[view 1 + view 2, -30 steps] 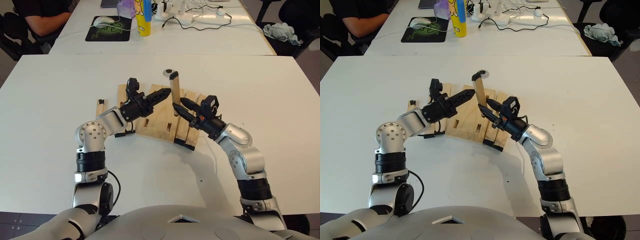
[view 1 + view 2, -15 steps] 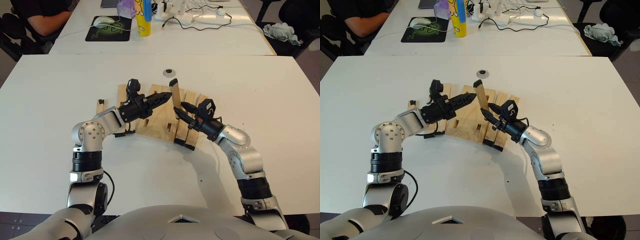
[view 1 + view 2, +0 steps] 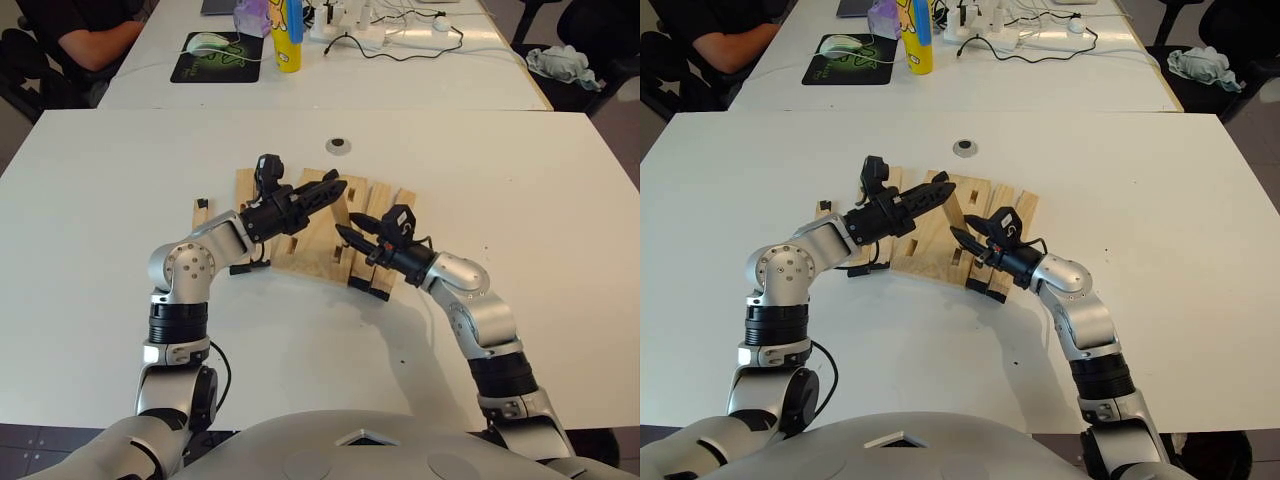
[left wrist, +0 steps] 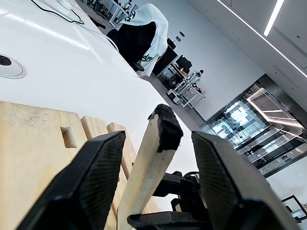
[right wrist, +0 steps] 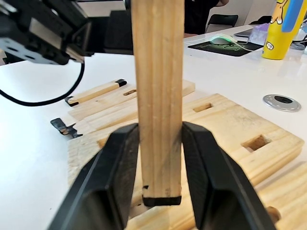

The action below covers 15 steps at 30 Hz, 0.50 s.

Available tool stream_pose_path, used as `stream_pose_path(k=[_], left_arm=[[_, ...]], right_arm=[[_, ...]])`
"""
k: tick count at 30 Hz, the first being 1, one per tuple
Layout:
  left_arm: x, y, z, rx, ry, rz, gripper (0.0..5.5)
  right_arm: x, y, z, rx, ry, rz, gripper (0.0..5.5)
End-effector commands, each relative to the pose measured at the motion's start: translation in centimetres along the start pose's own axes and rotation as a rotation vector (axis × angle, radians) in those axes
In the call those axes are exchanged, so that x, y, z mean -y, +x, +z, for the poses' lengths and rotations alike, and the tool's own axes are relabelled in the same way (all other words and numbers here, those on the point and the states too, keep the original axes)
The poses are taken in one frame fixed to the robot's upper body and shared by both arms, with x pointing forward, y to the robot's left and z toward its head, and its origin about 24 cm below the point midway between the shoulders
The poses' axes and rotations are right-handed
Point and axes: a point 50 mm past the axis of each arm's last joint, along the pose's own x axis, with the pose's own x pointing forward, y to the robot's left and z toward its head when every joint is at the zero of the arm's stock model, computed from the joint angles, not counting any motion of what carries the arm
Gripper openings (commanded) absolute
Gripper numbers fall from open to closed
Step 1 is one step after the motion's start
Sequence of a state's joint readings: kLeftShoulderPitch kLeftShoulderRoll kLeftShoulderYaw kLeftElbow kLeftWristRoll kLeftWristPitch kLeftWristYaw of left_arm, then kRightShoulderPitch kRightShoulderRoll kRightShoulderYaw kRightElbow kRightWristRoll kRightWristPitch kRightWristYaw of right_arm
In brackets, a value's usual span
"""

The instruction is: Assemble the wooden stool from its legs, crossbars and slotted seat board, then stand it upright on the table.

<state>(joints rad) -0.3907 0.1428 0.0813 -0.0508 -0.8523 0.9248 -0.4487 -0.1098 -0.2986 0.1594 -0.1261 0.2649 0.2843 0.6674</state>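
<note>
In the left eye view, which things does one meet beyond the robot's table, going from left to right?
Black mouse pad → yellow bottle → tangle of cables → crumpled cloth.

There is one slotted seat board (image 3: 300,232), one raised crossbar (image 4: 148,158), one short bar (image 3: 201,212) on the board's left and at least two legs (image 3: 375,255) lying on its right; their exact number cannot be told. There are two grippers, the left gripper (image 3: 335,184) and the right gripper (image 3: 347,224), each with two fingers (image 4: 100,182). The table (image 3: 520,200) has one round disc (image 3: 339,146), and behind it are one yellow bottle (image 3: 288,35), one mouse (image 3: 208,42) and one mouse pad (image 3: 215,64).
</note>
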Motion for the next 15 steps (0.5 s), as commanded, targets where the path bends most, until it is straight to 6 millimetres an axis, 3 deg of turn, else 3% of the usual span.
stream_pose_path(k=[1,15], left_arm=[[0.03,0.28,0.13,-0.012,0.029,0.004,2.55],[-0.71,0.01,0.2,0.003,0.072,0.054,0.72]], right_arm=[[-0.11,0.05,0.5,0.008,-0.005,0.014,1.32],[-0.44,0.62,0.7,0.017,0.032,0.017,1.32]])
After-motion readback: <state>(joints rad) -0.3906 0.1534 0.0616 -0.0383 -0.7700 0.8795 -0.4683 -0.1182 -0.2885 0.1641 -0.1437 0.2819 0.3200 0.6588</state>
